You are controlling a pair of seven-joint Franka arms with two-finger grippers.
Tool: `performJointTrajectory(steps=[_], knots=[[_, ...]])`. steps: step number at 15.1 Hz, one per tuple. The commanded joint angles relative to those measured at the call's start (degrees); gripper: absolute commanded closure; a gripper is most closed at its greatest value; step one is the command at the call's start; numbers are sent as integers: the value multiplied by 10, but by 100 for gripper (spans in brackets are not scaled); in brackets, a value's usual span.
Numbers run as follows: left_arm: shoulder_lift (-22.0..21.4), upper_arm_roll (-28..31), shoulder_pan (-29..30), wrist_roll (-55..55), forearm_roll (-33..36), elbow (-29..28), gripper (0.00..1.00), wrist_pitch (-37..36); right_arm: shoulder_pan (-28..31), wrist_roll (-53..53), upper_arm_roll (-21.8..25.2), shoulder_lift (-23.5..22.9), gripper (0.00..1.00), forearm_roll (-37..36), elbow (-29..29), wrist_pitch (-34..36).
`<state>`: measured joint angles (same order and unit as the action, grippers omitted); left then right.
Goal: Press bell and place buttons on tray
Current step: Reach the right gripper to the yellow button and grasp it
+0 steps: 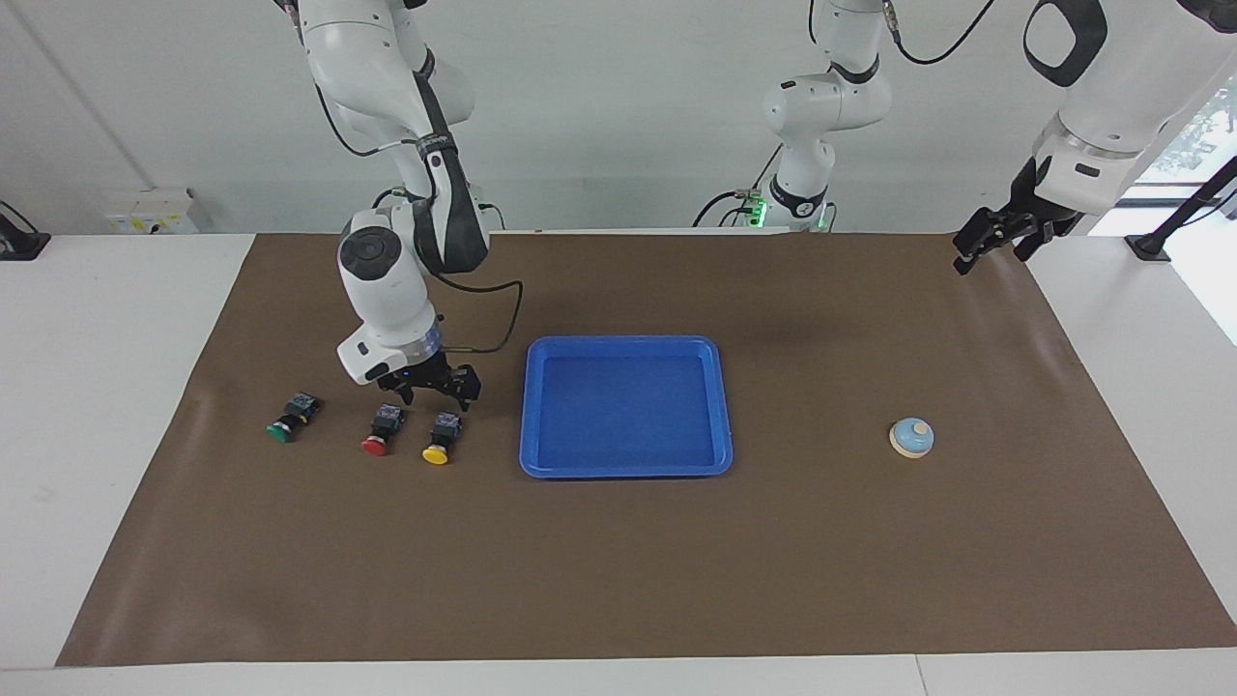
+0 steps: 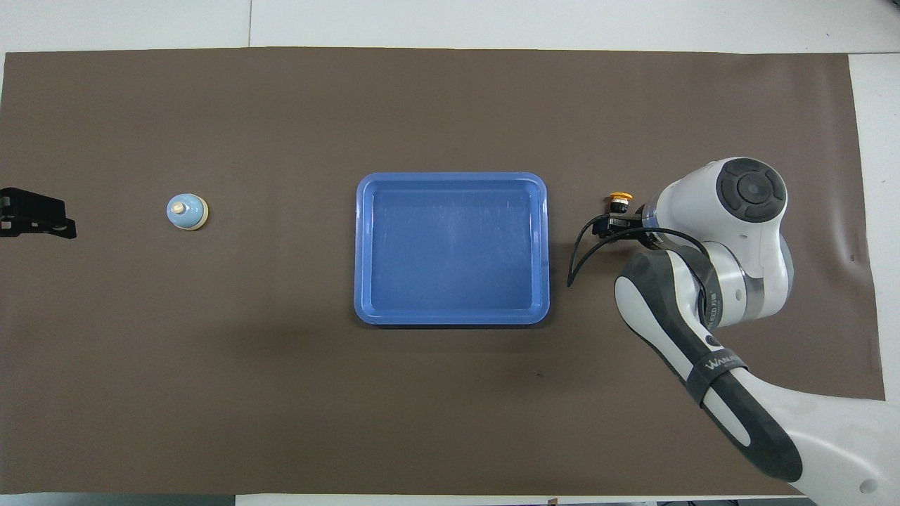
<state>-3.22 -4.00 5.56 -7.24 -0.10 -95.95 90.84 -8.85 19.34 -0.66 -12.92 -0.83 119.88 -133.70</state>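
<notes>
- Now my right gripper (image 1: 433, 389), wide open and holding nothing, is hanging at middle left, just above the yellow button (image 1: 441, 437).
- My left gripper (image 1: 990, 239) is waiting open and empty at upper right.

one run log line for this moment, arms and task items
right gripper: open, low over yellow button | left gripper: open, waiting at mat edge | tray: empty | bell: untouched

The right pincer (image 2: 610, 226) hangs open over the yellow button (image 2: 619, 199), beside the blue tray (image 2: 451, 318).
</notes>
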Motion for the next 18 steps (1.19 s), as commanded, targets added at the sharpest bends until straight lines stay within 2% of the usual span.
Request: performJointTrajectory(steps=[1,8,13,15,18], knots=[[-14,0,0,-5,4,-13,0,-4,1,14,0,-17,0,-3,4,-32],[-14,0,0,-5,4,-13,0,-4,4,43,0,-47,0,-9,-10,-68],[-14,0,0,-5,4,-13,0,-4,1,60,0,-48,2,-9,-10,-67],[-14,0,0,-5,4,-13,0,-4,5,59,0,-49,5,-9,-10,-71],[-14,0,0,-5,4,-13,0,-4,6,68,0,-49,20,-9,-9,-72]])
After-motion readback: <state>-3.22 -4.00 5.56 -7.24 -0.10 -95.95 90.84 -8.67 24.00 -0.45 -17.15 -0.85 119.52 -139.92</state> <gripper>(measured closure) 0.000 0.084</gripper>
